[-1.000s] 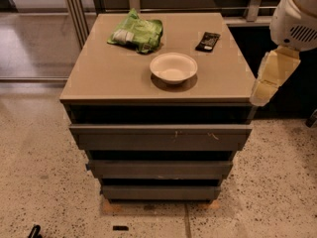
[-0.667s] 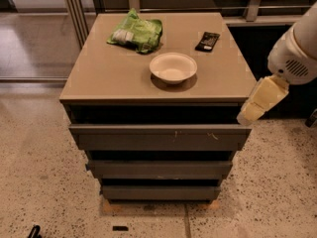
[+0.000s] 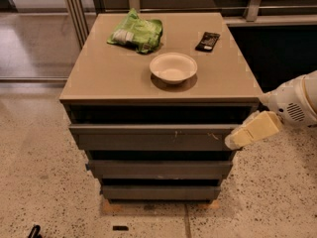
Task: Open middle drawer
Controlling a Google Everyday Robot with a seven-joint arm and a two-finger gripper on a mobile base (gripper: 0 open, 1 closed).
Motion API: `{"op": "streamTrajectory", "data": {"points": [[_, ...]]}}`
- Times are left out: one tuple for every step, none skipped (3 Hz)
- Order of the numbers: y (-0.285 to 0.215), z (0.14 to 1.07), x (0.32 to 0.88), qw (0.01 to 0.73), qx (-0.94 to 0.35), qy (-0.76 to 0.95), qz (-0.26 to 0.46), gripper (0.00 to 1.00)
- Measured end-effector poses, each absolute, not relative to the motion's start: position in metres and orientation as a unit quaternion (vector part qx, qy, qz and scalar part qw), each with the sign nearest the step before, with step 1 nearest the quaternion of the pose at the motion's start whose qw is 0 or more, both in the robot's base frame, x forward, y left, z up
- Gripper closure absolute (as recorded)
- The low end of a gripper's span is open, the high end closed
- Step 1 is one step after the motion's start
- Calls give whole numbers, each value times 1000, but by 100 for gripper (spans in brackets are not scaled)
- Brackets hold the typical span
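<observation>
I'm watching the tabletop [image 3: 114, 78]; the middle drawer [image 3: 158, 169] is sitting two fronts below it. My tool [image 3: 237, 141] is hanging under the tabletop's right front corner, by the scratched front [image 3: 148, 139]; I cannot tell whether it's spread.

Cream gripper [image 3: 243, 135] above-right of dark grey middle drawer [image 3: 158, 169].

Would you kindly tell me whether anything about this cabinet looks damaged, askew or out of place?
The top drawer front carries pale scratch marks toward its right side. The claw hangs at that front's right end, above the middle drawer. Nothing on the cabinet top looks spilled or askew.
</observation>
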State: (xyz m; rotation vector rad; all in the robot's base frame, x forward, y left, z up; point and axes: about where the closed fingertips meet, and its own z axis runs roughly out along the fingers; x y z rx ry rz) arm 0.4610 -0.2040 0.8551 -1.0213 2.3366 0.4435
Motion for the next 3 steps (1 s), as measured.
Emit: {"op": "streamTrajectory", "data": {"points": [[-201,858,461,274,-381,868,165,24],[-201,858,461,274,-381,868,165,47],[-201,858,461,274,-381,868,165,70]]}}
